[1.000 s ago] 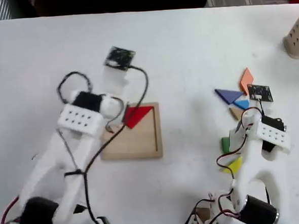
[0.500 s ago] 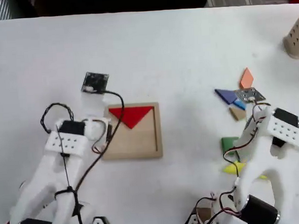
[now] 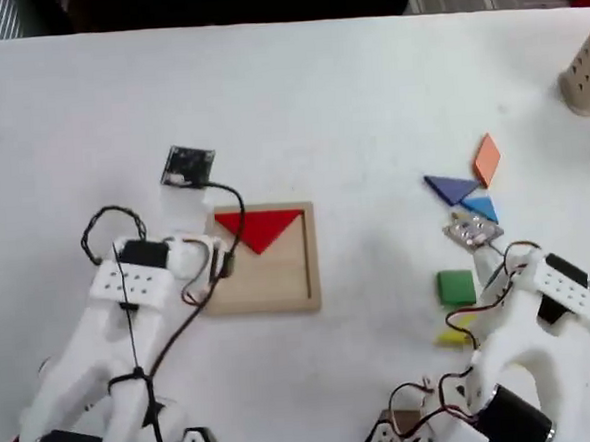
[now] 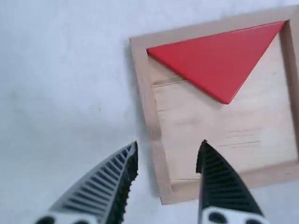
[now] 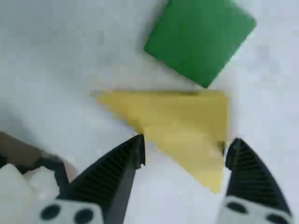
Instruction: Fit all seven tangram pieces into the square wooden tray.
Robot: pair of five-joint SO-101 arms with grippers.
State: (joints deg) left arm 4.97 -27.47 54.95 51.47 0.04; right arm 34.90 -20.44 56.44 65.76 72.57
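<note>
We are holding our left claw (image 4: 168, 149) with its jaws spread, straddling the left rim of the square wooden tray (image 4: 140, 93), one finger over the white desk (image 3: 348, 98) and the other over the tray's floor. Inside the tray, a red triangle (image 4: 217, 63) is lying with its long side against the far rim. We are holding our right claw (image 5: 186, 142) spread over the yellow triangle (image 5: 177, 121), gripping nothing. The green square (image 5: 198, 39) is sitting just beside that triangle. Farther off, a dark blue triangle (image 3: 450, 187), an orange parallelogram (image 3: 487, 159) and a light blue triangle (image 3: 480, 209) are lying clustered, well apart from the tray.
</note>
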